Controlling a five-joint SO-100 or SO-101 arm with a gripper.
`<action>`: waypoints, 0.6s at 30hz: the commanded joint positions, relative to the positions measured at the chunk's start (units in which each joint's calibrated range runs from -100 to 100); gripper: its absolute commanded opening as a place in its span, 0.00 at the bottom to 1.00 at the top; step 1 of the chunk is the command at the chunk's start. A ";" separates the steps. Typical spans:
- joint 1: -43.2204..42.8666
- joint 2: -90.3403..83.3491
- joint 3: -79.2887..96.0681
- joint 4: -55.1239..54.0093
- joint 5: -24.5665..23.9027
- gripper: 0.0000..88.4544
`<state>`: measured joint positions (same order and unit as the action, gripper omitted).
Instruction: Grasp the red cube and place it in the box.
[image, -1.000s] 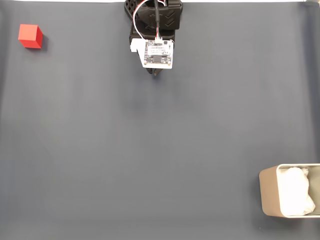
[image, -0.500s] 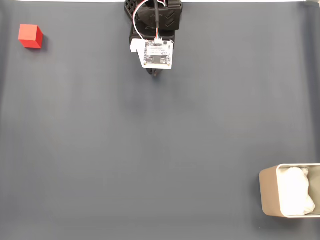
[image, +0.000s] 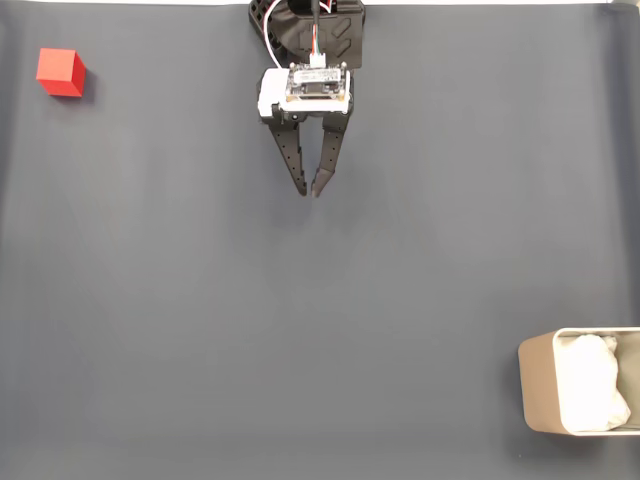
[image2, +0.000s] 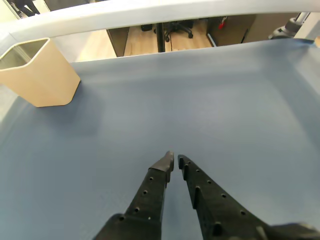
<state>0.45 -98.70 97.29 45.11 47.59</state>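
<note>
Nearly shut, empty gripper (image: 309, 192) near the grey worktop's (image: 300, 330) top edge, red cube (image: 60, 72) in its top-left corner, box (image: 578, 394) bottom-right, bare surface between.

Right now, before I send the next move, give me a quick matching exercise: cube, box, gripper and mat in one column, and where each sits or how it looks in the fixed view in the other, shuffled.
Things:
1. red cube
2. box
3. gripper
4. mat

Descriptions:
A. bottom right corner, white lining inside
B. top middle, tips almost touching, holding nothing
C. top left corner, alone
D. dark grey-blue, under everything

Pairs: 1-C, 2-A, 3-B, 4-D
</note>
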 joint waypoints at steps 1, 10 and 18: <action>-0.02 3.46 -5.96 -2.40 0.63 0.00; 1.33 16.89 -24.57 -1.91 0.78 0.00; 3.60 23.39 -35.06 -0.52 1.86 0.00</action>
<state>3.41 -77.07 68.08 44.31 48.91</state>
